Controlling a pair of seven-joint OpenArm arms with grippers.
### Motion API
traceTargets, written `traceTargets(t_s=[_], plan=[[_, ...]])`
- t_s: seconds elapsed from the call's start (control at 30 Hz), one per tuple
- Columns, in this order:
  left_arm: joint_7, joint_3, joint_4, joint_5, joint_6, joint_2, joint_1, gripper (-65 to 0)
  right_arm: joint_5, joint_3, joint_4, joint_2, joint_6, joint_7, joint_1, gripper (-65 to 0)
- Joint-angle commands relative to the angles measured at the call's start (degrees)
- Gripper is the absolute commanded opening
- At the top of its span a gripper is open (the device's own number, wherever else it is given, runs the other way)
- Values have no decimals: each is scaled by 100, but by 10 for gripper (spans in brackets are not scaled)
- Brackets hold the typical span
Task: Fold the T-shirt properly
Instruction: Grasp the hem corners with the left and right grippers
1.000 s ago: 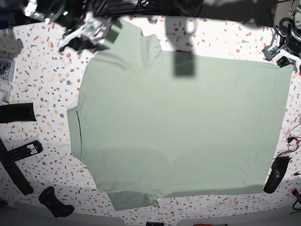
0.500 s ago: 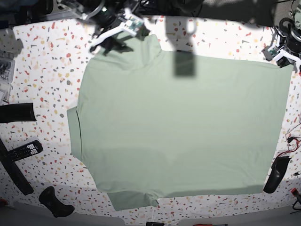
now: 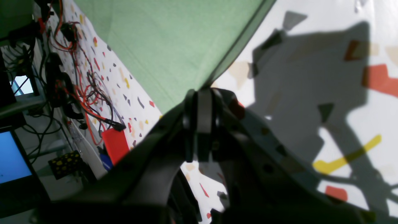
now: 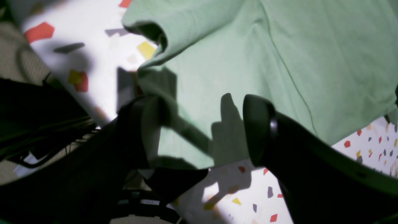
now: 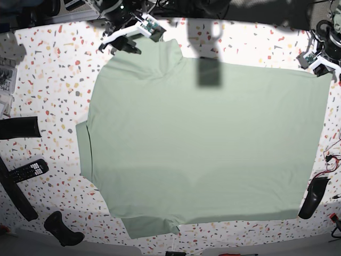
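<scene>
The T-shirt (image 5: 208,144) is pale mint green and lies spread flat over most of the speckled table. My left gripper (image 5: 321,66) is at its far right corner. In the left wrist view that gripper (image 3: 202,93) is shut, and the cloth (image 3: 174,40) narrows to a point right between the fingertips. My right gripper (image 5: 130,42) hovers at the shirt's top left sleeve. In the right wrist view it (image 4: 202,130) stands open, dark fingers (image 4: 258,130) wide apart above the sleeve cloth (image 4: 248,56), with the rolled sleeve opening (image 4: 149,31) just ahead.
A remote control (image 5: 26,170) and black tools (image 5: 18,128) lie along the left edge, and another black tool (image 5: 63,229) sits at the front left. A black object (image 5: 313,197) rests at the right edge. Red cables (image 3: 90,102) and a red box (image 3: 115,144) lie beside the shirt.
My right gripper has swung rightward along the far edge, from left of the sleeve to over the sleeve. The left gripper and the shirt have stayed still.
</scene>
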Motion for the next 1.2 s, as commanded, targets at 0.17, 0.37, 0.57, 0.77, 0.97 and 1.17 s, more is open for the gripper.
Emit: traceTargets(t_s=[0.17, 0.37, 0.57, 0.77, 0.97, 1.17], plan=[[37, -15, 11, -9, -136, -66, 35, -650, -188, 17, -4, 31, -2, -435, -22, -304], [37, -15, 11, -9, -136, -66, 33, -650, -269, 17, 0, 35, 0, -680, -50, -570], [35, -15, 11, -9, -133, -66, 33, -650, -267, 17, 216, 35, 0, -678, -50, -650], [42, -17, 11, -4, -107, -68, 17, -650, -205, 20, 835, 35, 0, -750, -50, -650], [39, -17, 42, -4, 444, -136, 15, -650, -208, 20, 1239, 63, 0, -778, -26, -650], [39, -17, 382, -4, 592, -299, 15, -650, -35, 20, 1250, 66, -2, -780, 162, -650]])
